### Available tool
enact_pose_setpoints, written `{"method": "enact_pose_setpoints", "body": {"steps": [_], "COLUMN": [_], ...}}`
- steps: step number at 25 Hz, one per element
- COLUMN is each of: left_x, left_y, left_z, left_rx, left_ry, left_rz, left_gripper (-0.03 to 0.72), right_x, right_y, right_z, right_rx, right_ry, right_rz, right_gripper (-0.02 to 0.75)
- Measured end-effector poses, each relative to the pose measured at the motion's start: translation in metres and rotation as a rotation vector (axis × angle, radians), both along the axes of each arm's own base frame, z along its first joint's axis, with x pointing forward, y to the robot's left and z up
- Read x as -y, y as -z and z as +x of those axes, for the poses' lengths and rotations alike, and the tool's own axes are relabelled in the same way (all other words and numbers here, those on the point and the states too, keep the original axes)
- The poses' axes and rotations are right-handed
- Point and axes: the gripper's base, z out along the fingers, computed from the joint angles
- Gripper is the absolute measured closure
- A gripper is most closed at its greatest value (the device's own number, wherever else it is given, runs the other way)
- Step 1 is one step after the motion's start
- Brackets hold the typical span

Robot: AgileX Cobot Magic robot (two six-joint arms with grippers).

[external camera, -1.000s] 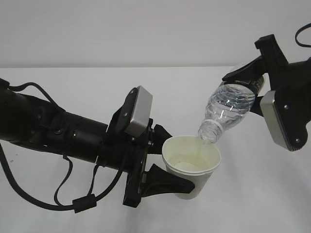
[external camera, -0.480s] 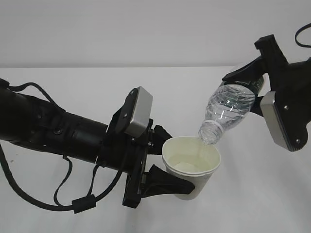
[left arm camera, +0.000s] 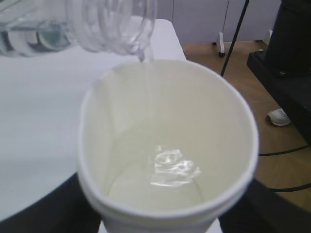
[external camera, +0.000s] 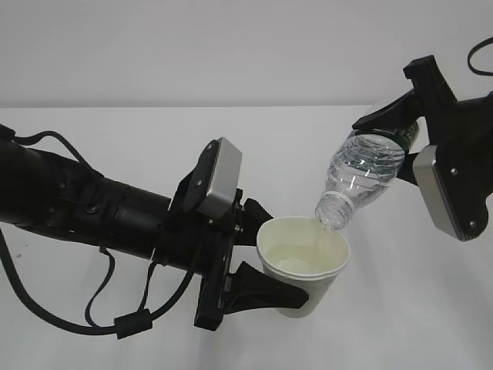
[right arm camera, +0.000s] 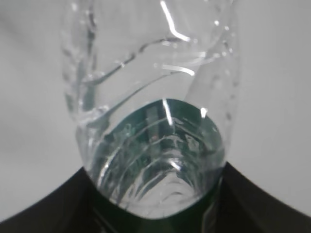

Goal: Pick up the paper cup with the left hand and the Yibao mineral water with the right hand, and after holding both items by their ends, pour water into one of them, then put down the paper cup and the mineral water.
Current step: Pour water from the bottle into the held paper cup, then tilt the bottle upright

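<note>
Your left hand (external camera: 258, 250) clamps the paper cup (external camera: 303, 264); your right hand (external camera: 400, 127) grips the Yibao mineral water (external camera: 360, 176), tilted mouth-down over the cup's rim.

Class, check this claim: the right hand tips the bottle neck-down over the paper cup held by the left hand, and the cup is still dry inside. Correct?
Not quite. The cup already holds water: the left wrist view shows a shallow pool at its bottom. The rest stands.

Lab-like room, bare white table (external camera: 115, 131), plain wall (external camera: 231, 46), floor cables (left arm camera: 282, 153), equipment stands (left arm camera: 224, 41)
</note>
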Motion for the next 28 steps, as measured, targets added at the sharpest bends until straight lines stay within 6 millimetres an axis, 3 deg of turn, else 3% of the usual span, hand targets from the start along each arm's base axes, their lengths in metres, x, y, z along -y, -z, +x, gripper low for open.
{"method": "enact_pose_setpoints", "body": {"steps": [28], "left_x": [0.0], "left_y": [0.0], "left_z": [0.0], "left_rx": [0.0], "left_ry": [0.0], "left_rz": [0.0], "left_gripper": [0.221], "right_x": [-0.001], "right_y": [-0.0013], "right_z": [-0.0012], "right_rx": [0.006], "right_ry": [-0.009], "right_rz": [-0.007], "right_gripper": [0.302]}}
